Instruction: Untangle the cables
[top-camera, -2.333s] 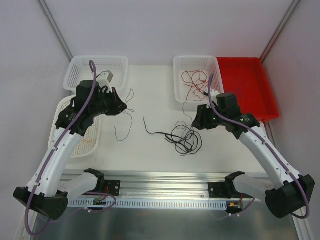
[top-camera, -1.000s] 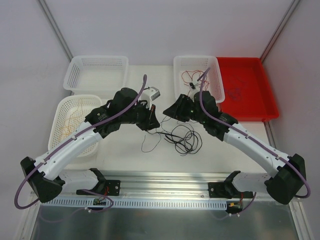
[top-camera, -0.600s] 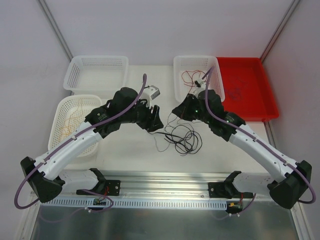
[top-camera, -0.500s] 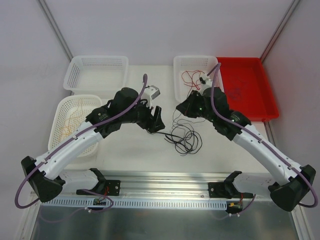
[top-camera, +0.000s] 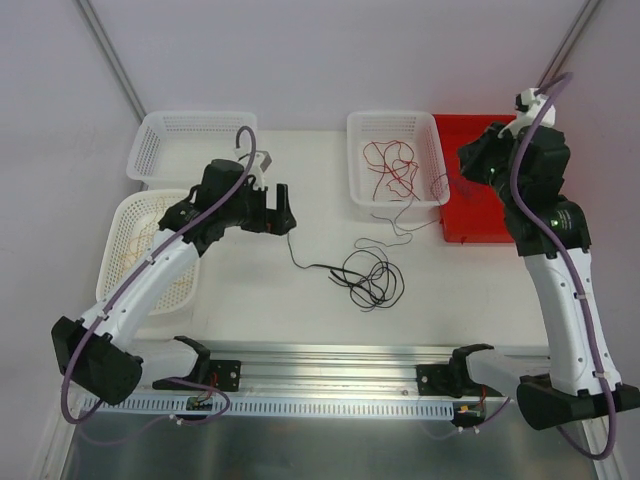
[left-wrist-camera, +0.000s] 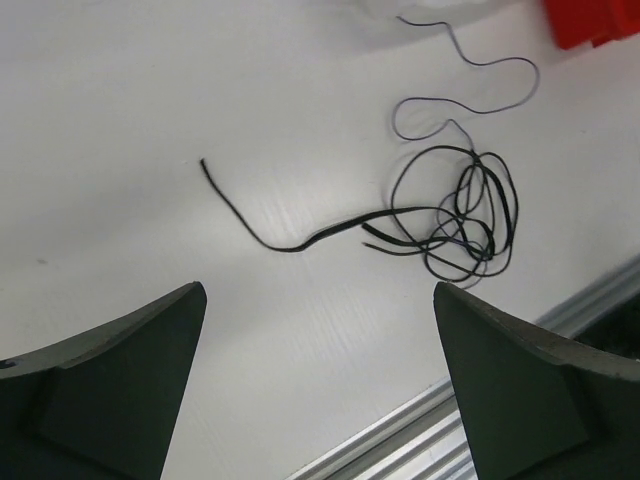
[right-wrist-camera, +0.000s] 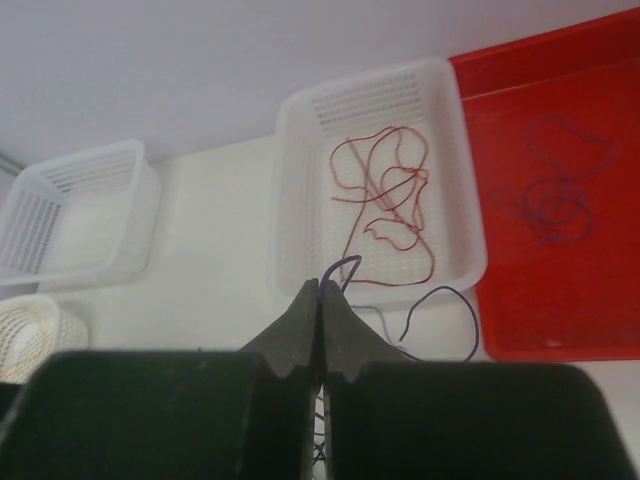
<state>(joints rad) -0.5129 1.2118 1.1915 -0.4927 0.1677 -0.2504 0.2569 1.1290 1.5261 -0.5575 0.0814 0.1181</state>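
Note:
My right gripper (top-camera: 464, 168) is raised over the edge of the red tray (top-camera: 520, 215), shut on a dark blue-purple cable (right-wrist-camera: 440, 292) that loops out above its fingertips (right-wrist-camera: 300, 318) and trails down to the table. The same thin cable (left-wrist-camera: 480, 64) runs into the black tangle (top-camera: 370, 276) at the table's middle. One black cable end (left-wrist-camera: 240, 215) stretches left out of the black tangle (left-wrist-camera: 465, 215). My left gripper (top-camera: 284, 214) hangs open to the left of it, nothing between its fingers (left-wrist-camera: 120, 370).
A white basket (top-camera: 358, 195) at the back holds red cables (right-wrist-camera: 385, 195). The red tray (right-wrist-camera: 590, 320) holds another purple cable (right-wrist-camera: 555, 200). An empty white basket (top-camera: 190, 125) and a round basket (top-camera: 120, 215) with yellow-orange cables stand at the left.
My left gripper opened, let go of the purple cable and drew back left. My right gripper shut on the purple cable and lifted it up and to the right toward the red tray.

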